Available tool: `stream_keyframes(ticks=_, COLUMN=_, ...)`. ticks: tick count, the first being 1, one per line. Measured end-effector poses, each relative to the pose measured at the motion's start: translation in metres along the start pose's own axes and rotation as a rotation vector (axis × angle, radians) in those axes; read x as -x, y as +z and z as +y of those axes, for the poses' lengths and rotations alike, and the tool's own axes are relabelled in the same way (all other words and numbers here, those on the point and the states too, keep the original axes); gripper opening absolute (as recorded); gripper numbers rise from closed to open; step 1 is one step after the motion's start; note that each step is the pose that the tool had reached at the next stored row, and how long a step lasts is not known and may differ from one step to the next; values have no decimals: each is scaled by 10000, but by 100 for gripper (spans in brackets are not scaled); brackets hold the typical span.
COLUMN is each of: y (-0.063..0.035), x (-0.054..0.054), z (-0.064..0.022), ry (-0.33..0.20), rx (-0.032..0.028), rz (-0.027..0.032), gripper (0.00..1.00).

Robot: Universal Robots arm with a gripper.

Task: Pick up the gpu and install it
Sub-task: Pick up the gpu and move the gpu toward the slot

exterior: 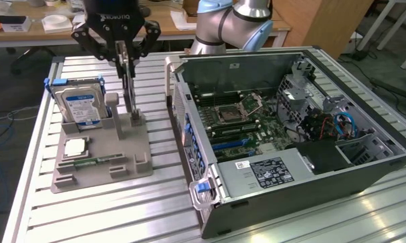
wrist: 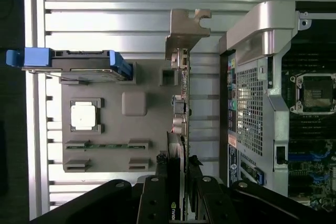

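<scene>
The gpu [exterior: 130, 98] hangs on edge above the grey fixture [exterior: 132, 169], a thin dark card seen edge-on. In the wrist view the gpu [wrist: 180, 103] runs away from the camera, with its silver bracket [wrist: 185, 30] at the far end. My gripper [exterior: 124, 66] hangs straight above it, its fingers [wrist: 160, 169] pressed on both faces of the card's upper edge. The card's lower edge is clear of the fixture [wrist: 134, 77]. The open computer case [exterior: 291, 126] lies to the exterior view's right, with the motherboard [exterior: 243, 121] and its blue slots [exterior: 233, 144] exposed.
A hard drive [exterior: 81, 104] with blue rails stands in the fixture beside the card. A processor [exterior: 75, 147] and a green memory stick [exterior: 95, 161] lie lower on the fixture. The case's side wall and handle [wrist: 262, 19] rise close to the card. All of it rests on a slatted metal table [exterior: 122, 212].
</scene>
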State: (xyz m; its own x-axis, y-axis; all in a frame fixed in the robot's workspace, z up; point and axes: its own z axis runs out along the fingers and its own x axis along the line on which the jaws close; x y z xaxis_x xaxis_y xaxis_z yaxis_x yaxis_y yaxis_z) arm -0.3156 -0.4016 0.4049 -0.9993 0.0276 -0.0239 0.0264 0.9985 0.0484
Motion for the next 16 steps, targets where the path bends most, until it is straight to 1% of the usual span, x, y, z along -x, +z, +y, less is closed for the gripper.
stream_keyframes(ticks=7, y=-203, x=5, z=10, ry=0, rx=0, rz=-1, gripper=26)
stream_keyframes(ticks=10, y=-216, x=20, z=11, ry=-3, rx=1, rz=0, gripper=26)
stream_keyframes(ticks=12, y=-224, x=80, z=13, ry=1, rx=-1, rz=1, gripper=26)
stream_keyframes(ticks=16, y=-237, x=233, z=18, ry=0, rx=0, rz=2, gripper=26)
